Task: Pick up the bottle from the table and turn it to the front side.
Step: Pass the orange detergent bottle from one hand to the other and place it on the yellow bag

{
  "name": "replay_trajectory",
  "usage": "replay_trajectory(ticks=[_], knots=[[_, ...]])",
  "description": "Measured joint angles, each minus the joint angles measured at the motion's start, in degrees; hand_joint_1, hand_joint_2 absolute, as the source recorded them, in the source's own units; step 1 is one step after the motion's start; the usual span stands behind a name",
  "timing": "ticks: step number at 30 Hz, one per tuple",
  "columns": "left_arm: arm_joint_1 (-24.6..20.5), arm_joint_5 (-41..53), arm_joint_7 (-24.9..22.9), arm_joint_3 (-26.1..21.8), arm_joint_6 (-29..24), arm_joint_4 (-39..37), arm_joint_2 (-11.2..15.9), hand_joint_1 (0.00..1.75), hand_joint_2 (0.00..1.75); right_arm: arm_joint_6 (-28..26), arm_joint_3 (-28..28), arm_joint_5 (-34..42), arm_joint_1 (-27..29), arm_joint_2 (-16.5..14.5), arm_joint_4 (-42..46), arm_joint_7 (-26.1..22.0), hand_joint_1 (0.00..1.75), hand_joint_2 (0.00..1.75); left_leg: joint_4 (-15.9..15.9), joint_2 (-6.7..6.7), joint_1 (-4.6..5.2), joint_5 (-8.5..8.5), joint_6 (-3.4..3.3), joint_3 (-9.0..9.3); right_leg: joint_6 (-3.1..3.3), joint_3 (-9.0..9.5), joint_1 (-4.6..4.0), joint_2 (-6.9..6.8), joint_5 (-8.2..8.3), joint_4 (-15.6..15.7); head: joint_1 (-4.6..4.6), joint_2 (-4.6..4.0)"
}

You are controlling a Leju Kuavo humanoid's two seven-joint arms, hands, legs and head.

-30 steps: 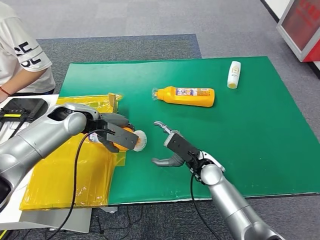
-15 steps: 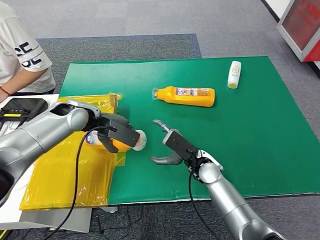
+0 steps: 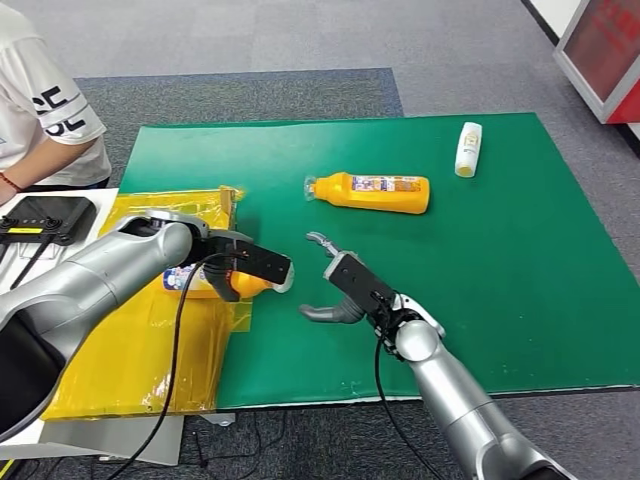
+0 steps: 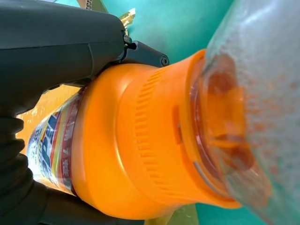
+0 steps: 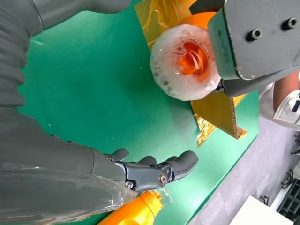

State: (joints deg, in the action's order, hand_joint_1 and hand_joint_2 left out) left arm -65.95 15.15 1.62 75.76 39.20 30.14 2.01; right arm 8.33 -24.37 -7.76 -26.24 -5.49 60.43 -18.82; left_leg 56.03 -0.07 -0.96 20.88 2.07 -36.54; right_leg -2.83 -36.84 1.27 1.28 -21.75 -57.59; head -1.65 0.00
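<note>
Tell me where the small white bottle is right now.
In the head view the small white bottle lies at the far right of the green mat, beyond and to the right of the orange bottle lying mid-mat.

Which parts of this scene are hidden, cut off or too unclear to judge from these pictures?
- Label of the orange plastic bottle held by the left hand: head view, covered by the hand; left wrist view, cut off and too blurred to read.
- Writing on the small white bottle: head view, too small.
- Person in a white shirt: head view, cut off at the edge.
- Second orange bottle: right wrist view, mostly cut off at the bottom edge.
</note>
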Motion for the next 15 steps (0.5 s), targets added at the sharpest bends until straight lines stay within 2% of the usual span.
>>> replay_trajectory(ticks=[8,9,12,13,15], knots=[[0.15,-2.88,0.9,-0.38,2.33,-2.99,-0.83,1.75,1.75,-0.03,-0.02,0.72,-0.04,0.0,0.0,0.34,0.0,1.75,0.0,0.0,0.0,-0.05,0.0,0.02,-0.02,0.02,0.0,0.0,0.03,-0.01,-0.01,0.0],[0.17,-3.15,0.91,-0.45,2.63,-3.23,-0.83,1.68,1.75,-0.04,-0.04,0.87,-0.04,0.0,0.0,0.39,0.0,1.75,0.0,0.0,0.0,-0.05,0.0,0.01,-0.02,0.03,0.0,0.0,0.02,-0.01,-0.01,0.0],[0.28,-3.49,0.88,-0.61,2.73,-3.87,-0.84,0.38,1.75,-0.2,-0.1,1.31,-0.05,0.0,0.0,0.48,0.0,1.75,0.0,0.0,0.0,-0.05,-0.01,0.01,-0.02,0.03,0.0,0.0,0.02,-0.01,0.0,0.0],[0.39,-3.48,0.79,-0.62,2.41,-4.04,-0.87,0.0,1.75,-0.29,-0.1,1.43,-0.04,0.0,0.0,0.52,0.0,1.75,0.0,0.0,0.0,-0.04,-0.01,0.01,-0.02,0.03,0.0,0.0,0.02,-0.01,0.0,0.0],[0.83,-3.42,0.46,-0.64,1.51,-4.4,-1.01,0.0,1.75,-0.54,-0.11,1.6,-0.04,0.0,0.0,0.61,0.0,1.75,0.0,0.0,0.0,-0.04,-0.01,0.01,-0.02,0.02,0.0,0.0,0.02,-0.01,0.0,0.0]])
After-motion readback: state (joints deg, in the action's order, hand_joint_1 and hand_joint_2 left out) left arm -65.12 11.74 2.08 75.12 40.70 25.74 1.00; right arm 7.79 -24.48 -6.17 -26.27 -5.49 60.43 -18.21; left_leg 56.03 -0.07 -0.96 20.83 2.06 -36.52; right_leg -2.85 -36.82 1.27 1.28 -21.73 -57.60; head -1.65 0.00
